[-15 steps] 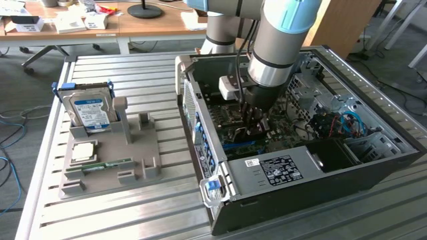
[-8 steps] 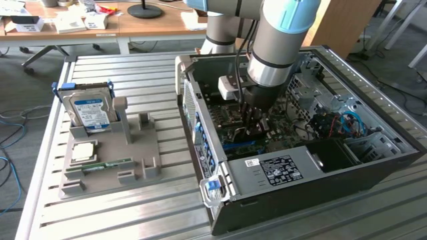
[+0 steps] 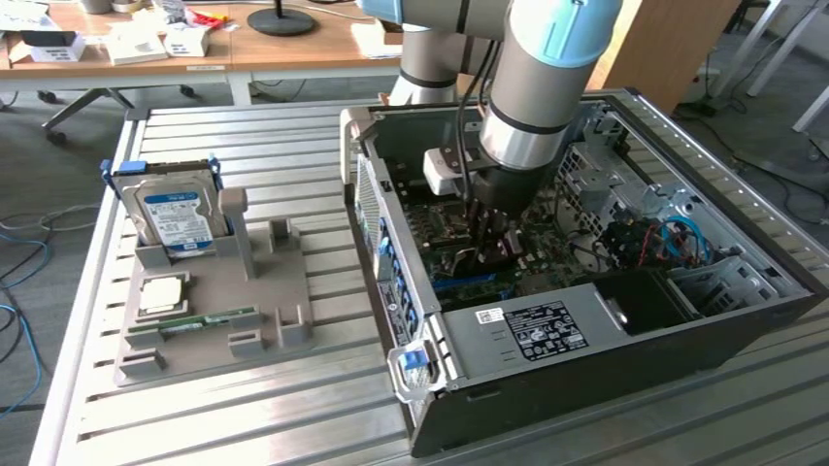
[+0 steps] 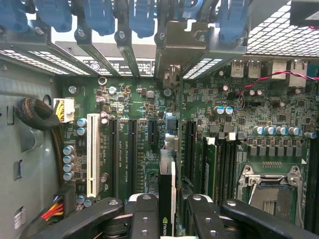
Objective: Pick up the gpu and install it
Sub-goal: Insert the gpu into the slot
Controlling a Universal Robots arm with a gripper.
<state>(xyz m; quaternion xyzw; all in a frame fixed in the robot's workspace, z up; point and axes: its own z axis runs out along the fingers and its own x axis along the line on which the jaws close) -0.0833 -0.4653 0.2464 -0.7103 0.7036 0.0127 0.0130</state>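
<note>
the gpu [image 4: 167, 189] is seen from its thin edge, held upright between the black fingers [image 4: 144, 219] of the gripper [image 4: 170, 214], which is closed on it from both sides. it is kept inside the open computer case [image 3: 570, 388], just above the green motherboard [image 4: 134, 104], among the long black card slots [image 4: 133, 154]. the picking up looks done, and the putting in is judged to be the step in hand. whether the card is pushed into a slot cannot be told. for this step the bottom edge has to be lined up with one slot and pressed straight down, and the grey metal plate [image 4: 179, 47], which seems to be its end piece, has to be fitted at the back wall. a white slot [image 4: 92, 154], round capacitors [image 4: 224, 110] and a thick cable bundle [image 4: 37, 117] are set close by and could be bumped. outside the case, a hard drive [image 3: 175, 216] and a memory stick [image 3: 194, 322] are left on a grey holder [image 3: 259, 282].
</note>
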